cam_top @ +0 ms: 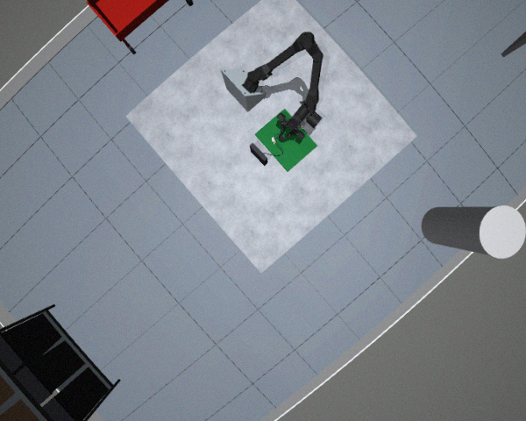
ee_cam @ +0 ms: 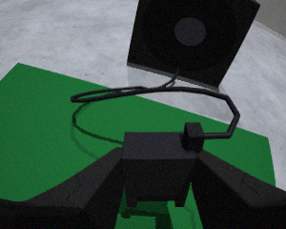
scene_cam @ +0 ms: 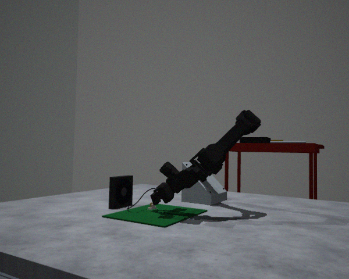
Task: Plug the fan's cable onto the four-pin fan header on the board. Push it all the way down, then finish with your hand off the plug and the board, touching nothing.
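Observation:
My gripper [cam_top: 282, 137] [scene_cam: 154, 201] [ee_cam: 157, 156] is shut on the black fan plug [ee_cam: 154, 144], tilted, above the green board [cam_top: 287, 163] [scene_cam: 166, 222] [ee_cam: 33, 138]. The plug sits between both fingertips in the wrist view; it is too dark to make out in the top and exterior views. The fan cable [ee_cam: 237, 114] runs from the plug's right side in a raised loop to the black fan [cam_top: 258, 154] [scene_cam: 116, 195] [ee_cam: 191, 31]. The pale four-pin header [cam_top: 273, 139] [scene_cam: 152, 207] is on the board, close to and below the fingertips in the exterior view. The header is hidden in the wrist view.
The fan stands upright beside the board's edge, near the header. The arm's grey base [cam_top: 236, 86] [scene_cam: 198, 195] stands on the pale table [cam_top: 236, 203] [scene_cam: 78, 240] behind the board. A red table [scene_cam: 277, 147] stands farther back.

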You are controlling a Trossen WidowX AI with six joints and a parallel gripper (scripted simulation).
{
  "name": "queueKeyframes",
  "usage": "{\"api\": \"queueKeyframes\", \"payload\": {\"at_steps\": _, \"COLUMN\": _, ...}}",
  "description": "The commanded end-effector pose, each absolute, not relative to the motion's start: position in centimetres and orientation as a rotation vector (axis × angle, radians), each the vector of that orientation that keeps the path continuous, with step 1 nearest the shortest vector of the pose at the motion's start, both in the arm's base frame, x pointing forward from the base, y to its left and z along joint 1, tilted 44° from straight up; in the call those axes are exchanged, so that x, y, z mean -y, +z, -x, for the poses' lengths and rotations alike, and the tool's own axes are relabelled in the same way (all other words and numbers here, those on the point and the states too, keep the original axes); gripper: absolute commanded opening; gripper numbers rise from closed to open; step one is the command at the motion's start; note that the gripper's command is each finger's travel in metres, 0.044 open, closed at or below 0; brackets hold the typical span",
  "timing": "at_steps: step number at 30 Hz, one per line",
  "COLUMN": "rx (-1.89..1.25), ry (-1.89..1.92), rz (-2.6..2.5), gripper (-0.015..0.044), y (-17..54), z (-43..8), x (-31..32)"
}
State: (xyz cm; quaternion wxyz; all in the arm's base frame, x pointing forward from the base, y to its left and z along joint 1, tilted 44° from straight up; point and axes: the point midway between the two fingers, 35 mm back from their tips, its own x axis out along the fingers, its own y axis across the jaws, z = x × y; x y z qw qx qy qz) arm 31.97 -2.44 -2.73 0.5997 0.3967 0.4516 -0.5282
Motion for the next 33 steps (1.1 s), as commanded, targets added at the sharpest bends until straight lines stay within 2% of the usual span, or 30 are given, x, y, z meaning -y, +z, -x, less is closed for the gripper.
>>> {"api": "queueKeyframes", "payload": {"at_steps": 1, "rx": -0.977, "ry": -1.242, "rz": -0.900, "gripper": 0.0000, "y": -2.5, "z": -31.9, "x": 2.4}}
{"api": "queueKeyframes", "payload": {"at_steps": 33, "rx": -0.548, "ry": -1.235, "rz": -0.846, "gripper": 0.0000, "y": 0.4, "z": -32.6, "x": 1.0}}
